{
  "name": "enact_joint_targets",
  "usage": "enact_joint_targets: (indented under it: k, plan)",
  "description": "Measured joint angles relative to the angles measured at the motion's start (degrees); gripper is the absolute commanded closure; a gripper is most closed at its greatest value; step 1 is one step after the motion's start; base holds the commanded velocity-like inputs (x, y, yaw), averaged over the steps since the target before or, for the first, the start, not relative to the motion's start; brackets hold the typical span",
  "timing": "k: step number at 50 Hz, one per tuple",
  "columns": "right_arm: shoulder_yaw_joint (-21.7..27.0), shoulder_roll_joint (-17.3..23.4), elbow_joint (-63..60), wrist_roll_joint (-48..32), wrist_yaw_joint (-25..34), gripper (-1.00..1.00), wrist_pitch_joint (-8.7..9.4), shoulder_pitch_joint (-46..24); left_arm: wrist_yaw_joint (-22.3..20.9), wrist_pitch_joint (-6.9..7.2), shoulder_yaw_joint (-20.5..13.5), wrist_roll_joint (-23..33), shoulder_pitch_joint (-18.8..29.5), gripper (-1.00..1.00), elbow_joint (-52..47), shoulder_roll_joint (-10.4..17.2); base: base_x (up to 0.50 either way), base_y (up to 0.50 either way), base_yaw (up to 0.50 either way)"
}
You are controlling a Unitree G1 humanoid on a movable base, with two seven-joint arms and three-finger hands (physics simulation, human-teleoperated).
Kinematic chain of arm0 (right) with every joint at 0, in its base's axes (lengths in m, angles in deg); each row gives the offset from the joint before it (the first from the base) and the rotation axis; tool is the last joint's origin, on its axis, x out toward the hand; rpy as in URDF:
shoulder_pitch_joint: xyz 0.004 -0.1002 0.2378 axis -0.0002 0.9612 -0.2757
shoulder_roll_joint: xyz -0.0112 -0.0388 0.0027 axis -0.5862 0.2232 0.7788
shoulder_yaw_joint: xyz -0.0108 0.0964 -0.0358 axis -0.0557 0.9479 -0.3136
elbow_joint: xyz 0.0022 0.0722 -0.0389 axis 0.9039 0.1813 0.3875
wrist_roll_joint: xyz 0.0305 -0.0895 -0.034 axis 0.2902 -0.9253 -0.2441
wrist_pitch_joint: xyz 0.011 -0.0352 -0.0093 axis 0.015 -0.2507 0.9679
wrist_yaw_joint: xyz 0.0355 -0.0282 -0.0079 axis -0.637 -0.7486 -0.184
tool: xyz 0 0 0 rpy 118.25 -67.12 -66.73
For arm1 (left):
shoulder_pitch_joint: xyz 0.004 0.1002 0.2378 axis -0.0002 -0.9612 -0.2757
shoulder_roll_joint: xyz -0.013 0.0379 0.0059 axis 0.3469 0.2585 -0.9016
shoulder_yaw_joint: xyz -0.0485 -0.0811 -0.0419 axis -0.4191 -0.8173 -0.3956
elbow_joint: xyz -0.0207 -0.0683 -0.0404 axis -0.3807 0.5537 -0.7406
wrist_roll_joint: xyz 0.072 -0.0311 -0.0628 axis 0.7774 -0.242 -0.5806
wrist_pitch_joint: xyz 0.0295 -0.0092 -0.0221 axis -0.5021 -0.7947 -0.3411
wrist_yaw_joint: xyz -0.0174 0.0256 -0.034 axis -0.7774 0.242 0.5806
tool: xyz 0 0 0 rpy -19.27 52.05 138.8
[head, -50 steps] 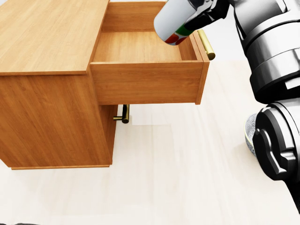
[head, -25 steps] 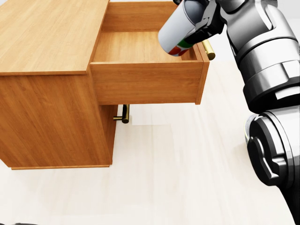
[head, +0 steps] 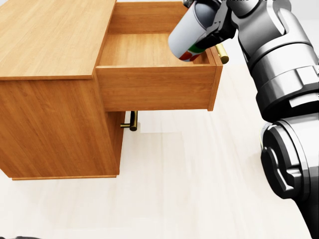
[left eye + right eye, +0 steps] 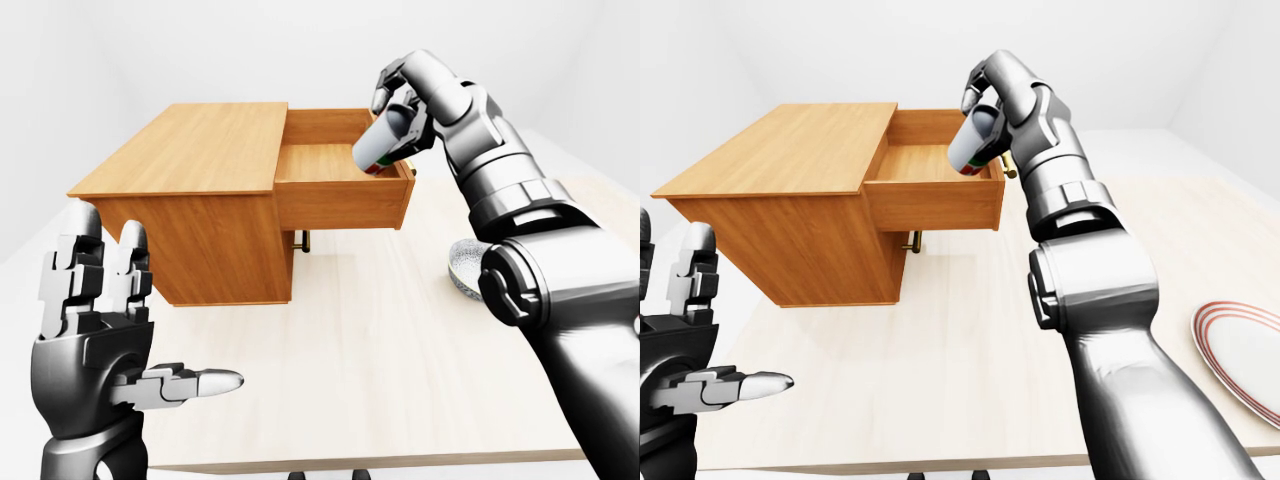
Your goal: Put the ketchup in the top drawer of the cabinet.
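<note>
Right hand (image 3: pixel 212 22) grips the ketchup (image 3: pixel 189 35), fingers clenched round its upper end. The ketchup is tilted, its red and green end lowest, and it hangs over the right end of the open top drawer (image 3: pixel 149 52), just above the drawer's right wall and near the brass handle (image 3: pixel 221 52). Whether it touches the wood cannot be told. The drawer stands pulled out from the cabinet (image 4: pixel 190 150), which sits on a pale table (image 4: pixel 380 340). A second brass handle (image 3: pixel 132 121) shows below the drawer. Left hand (image 4: pixel 95 330) is raised at the lower left of the left-eye view, fingers spread and empty. A plate (image 4: pixel 1245 355) lies at the right edge of the right-eye view.
</note>
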Motion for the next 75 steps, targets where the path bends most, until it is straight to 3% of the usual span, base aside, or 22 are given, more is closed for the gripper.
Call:
enact_joint_targets:
  k: [36, 37, 39, 75]
  plan:
    - [-0.07, -1.75, 0.26, 0.11, 1.32, 1.0, 0.0, 1.53, 0.06, 0.0, -0.43, -0.37, 0.25, -1.0, -0.1, 0.08, 0.0, 0.0, 0.0]
    - [-0.06, -1.75, 0.26, 0.14, 1.33, 0.47, 0.0, 1.54, 0.06, 0.0, -0.42, -0.36, 0.24, -1.0, -0.11, 0.08, 0.0, 0.0, 0.0]
    - [-0.02, -1.73, 0.23, 0.17, 1.26, -1.0, 0.0, 1.51, 0.05, 0.0, -0.43, -0.38, 0.23, -1.0, -0.11, 0.09, 0.0, 0.0, 0.0]
    - [0.37, -0.93, -0.25, 0.21, 0.05, -1.0, 0.0, -0.85, 0.23, 0.0, 0.09, 0.16, 0.37, -1.0, 0.63, 0.25, 0.0, 0.0, 0.0]
